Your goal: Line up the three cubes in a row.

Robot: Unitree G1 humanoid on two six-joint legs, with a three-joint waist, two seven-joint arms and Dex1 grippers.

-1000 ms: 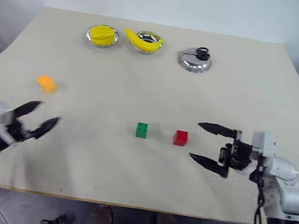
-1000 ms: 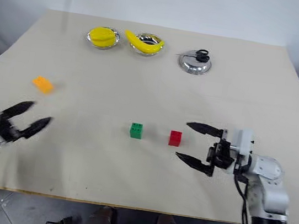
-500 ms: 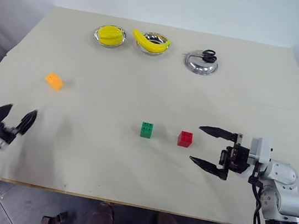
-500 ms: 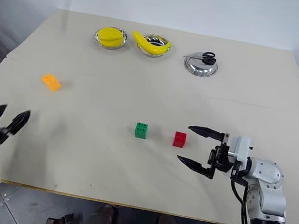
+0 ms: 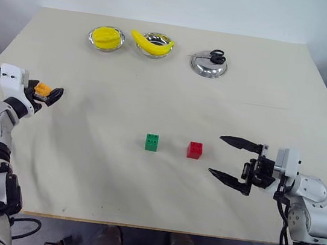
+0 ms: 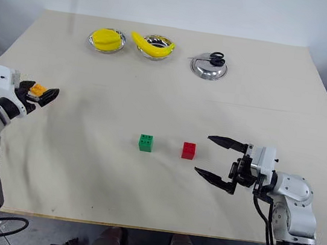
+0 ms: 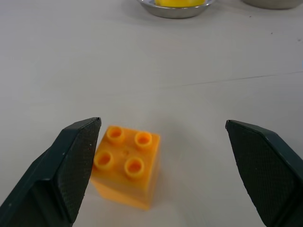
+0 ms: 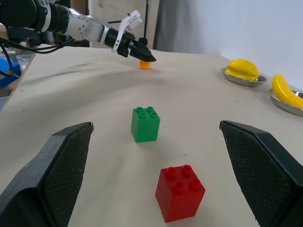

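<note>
The orange cube (image 5: 43, 88) sits at the table's left side, between the open fingers of my left gripper (image 5: 47, 91). In the left wrist view the orange cube (image 7: 125, 166) lies close beside one finger (image 7: 71, 170), with a wide gap to the other finger (image 7: 265, 175). The green cube (image 5: 152, 142) and the red cube (image 5: 195, 150) stand side by side near the middle of the table. My right gripper (image 5: 215, 154) is open and level, just right of the red cube and apart from it.
At the far side of the table (image 5: 111, 194) stand three steel bowls: one with a yellow fruit (image 5: 106, 37), one with a banana (image 5: 152, 43), and one with scissors (image 5: 209, 65).
My left gripper has moved forward from the table's near left edge and now has its open fingers around the orange cube. The right gripper has stayed put.
</note>
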